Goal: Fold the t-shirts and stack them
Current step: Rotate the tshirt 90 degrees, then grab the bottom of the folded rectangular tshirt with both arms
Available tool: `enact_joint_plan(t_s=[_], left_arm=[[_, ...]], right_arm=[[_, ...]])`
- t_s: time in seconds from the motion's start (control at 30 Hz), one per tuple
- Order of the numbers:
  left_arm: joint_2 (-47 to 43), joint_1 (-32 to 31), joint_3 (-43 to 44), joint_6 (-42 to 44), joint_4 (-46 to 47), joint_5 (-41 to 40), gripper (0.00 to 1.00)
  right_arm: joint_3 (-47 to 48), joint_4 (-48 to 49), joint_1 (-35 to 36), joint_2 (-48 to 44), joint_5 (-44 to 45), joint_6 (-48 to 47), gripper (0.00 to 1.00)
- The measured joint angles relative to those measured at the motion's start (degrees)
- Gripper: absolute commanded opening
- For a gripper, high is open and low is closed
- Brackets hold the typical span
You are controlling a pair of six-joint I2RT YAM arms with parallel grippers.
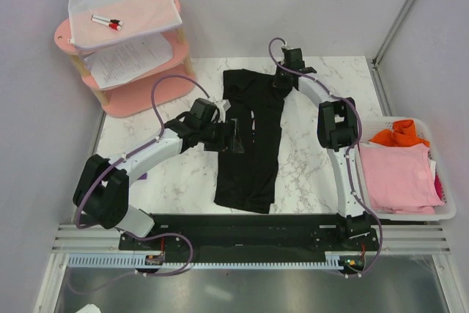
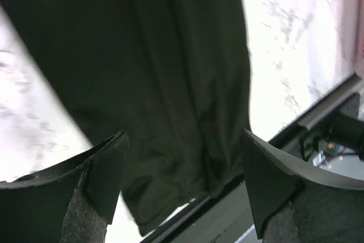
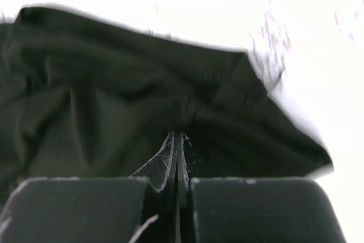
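1. On the marble table (image 1: 315, 174), the black t-shirt (image 1: 253, 159) lies as a long narrow strip, running from the far middle towards the near edge, its sides folded in over the body
2. The right gripper (image 1: 281, 82) sits at the far right corner of that shirt; in the right wrist view its fingers (image 3: 177, 138) are pressed together with black cloth (image 3: 114, 101) pinched between them, the fabric bunched in creases just beyond the tips
3. The left gripper (image 1: 233, 137) is at the shirt's left edge, about midway along its length; in the left wrist view its two fingers (image 2: 183, 138) stand wide apart with nothing between them, the dark cloth (image 2: 170, 83) spread below, and the tips are held above the cloth
4. At the right side of the table stands a white basket (image 1: 447, 214); a pink t-shirt (image 1: 396, 177) lies flat in it, and a crumpled orange t-shirt (image 1: 399, 135) sits at its far end
5. Off the far left corner is a pink shelf (image 1: 139, 97) bearing printed paper sheets (image 1: 128, 60)
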Motion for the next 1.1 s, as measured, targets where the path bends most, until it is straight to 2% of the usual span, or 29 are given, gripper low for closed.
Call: enact_joint_plan(t_s=[0.17, 0.33, 0.43, 0.73, 1.1], left_arm=[[-2.38, -5.81, -3.34, -2.32, 2.8, 1.46, 0.72], [-3.34, -11.1, -8.48, -5.2, 4.04, 1.36, 0.68], [-5.16, -14.69, -11.26, -7.15, 4.5, 1.33, 0.67], [-7.3, -20.68, -16.13, -11.47, 6.1, 0.48, 0.64], [-4.92, -24.44, -16.92, -13.62, 8.74, -0.85, 0.54]], right_arm=[[-13.05, 1.07, 0.0, -11.04, 0.0, -0.22, 0.0], [-21.9, 3.15, 0.0, -23.04, -0.2, -0.17, 0.0], [-24.63, 4.94, 0.0, -27.17, -0.46, -0.17, 0.0], [-30.73, 6.16, -0.09, -28.09, -1.79, 0.33, 0.0], [-31.15, 6.36, -0.31, -28.06, -2.62, 0.61, 0.01]])
